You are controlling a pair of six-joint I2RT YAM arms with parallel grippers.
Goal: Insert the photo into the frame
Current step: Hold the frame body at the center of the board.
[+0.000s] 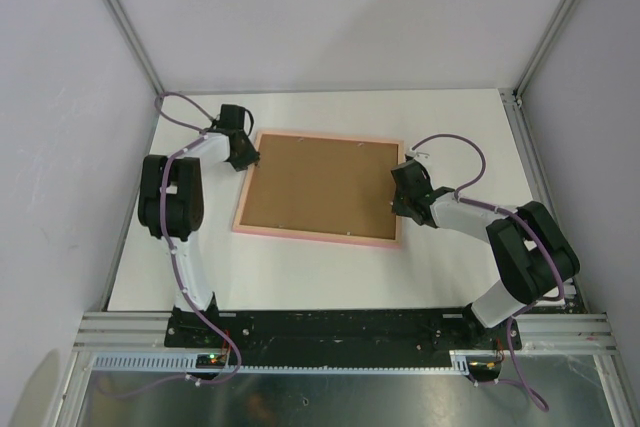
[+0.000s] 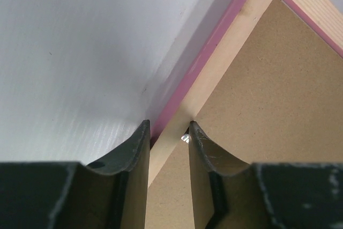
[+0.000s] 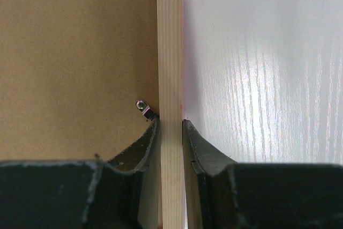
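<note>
The right claw [image 3: 170, 124] is pinching the frame [image 3: 170, 52]. Its two dark fingers [image 3: 131, 154] are pressing on the thin rail, one on each side, and the rail is filling the whole gap between them. Right by the inner finger tip, a tiny shiny metal clip [image 3: 143, 108] is sticking out over the backing board [image 3: 75, 52]. On the outer side of the claw, the white table [image 3: 257, 63] is shining, with fine lines on it like wood grain.

The left claw [image 2: 167, 130] is sitting over the opposite rail, close to a corner. One curved finger is touching the pink outer edge. The other is resting on the inner side, next to another small silver clip [image 2: 185, 138]. I cannot tell if this claw is squeezing or only standing around the rail.

The wrist cameras are showing things the top camera is not. The rail is pale, streaky wood on its back, with a pink strip down its outer side. The board is flat, brown and a bit speckled, like cardboard.

The top camera is showing the whole shape instead. The frame is lying flat, back side up, reaching from one claw to the other. It is a big rectangle with the brown board filling it and a thin pink line around it.
</note>
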